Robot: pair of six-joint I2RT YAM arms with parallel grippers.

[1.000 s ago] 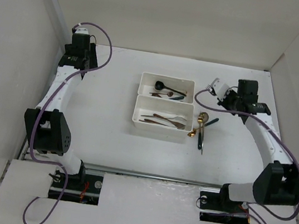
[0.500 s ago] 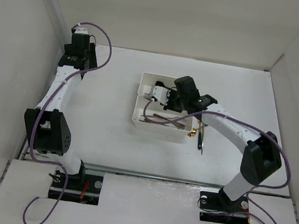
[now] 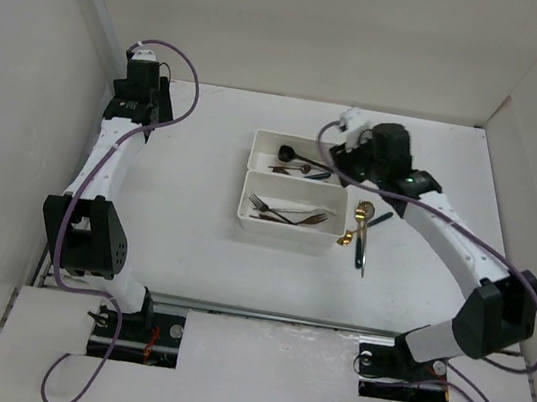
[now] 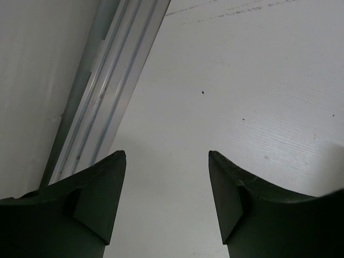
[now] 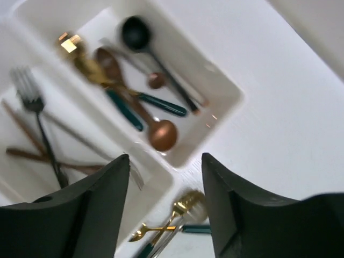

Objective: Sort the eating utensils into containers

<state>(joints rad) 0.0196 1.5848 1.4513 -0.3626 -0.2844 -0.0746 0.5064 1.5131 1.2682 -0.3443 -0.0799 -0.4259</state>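
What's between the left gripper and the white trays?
Nothing. The top view shows only bare table between the left gripper and the white trays.

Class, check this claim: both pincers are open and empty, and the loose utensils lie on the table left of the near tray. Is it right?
No. The loose utensils lie right of the near tray, not left, as the top view shows. Both the left pincer and the right pincer are open and empty.

Bright, even light — right-wrist blur
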